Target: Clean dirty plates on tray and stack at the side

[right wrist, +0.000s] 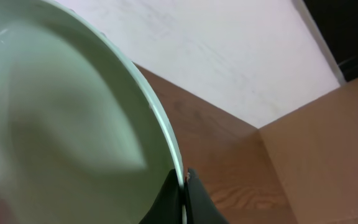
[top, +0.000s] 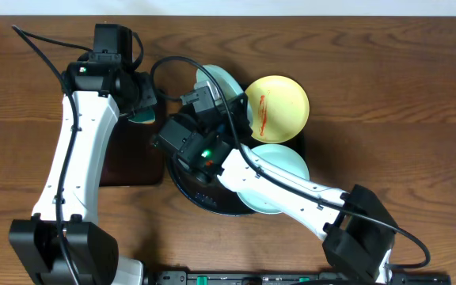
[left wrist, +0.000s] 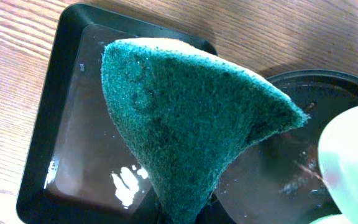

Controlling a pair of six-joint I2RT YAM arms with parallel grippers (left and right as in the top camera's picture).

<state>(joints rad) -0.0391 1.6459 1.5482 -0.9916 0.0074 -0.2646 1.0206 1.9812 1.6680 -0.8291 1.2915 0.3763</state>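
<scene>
Sponge (left wrist: 191, 124), pinched in the left claw (top: 143, 111), hangs just left of the tilted blue plate (right wrist: 73, 124), which the right claw (right wrist: 183, 186) clamps by its rim above the tray (top: 187, 190).

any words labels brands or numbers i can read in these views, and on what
None to read: no lettering on the sponge, the held pale blue plate, the yellow plate or the round tray. The yellow plate's red streak is a smear, not a sign.
</scene>
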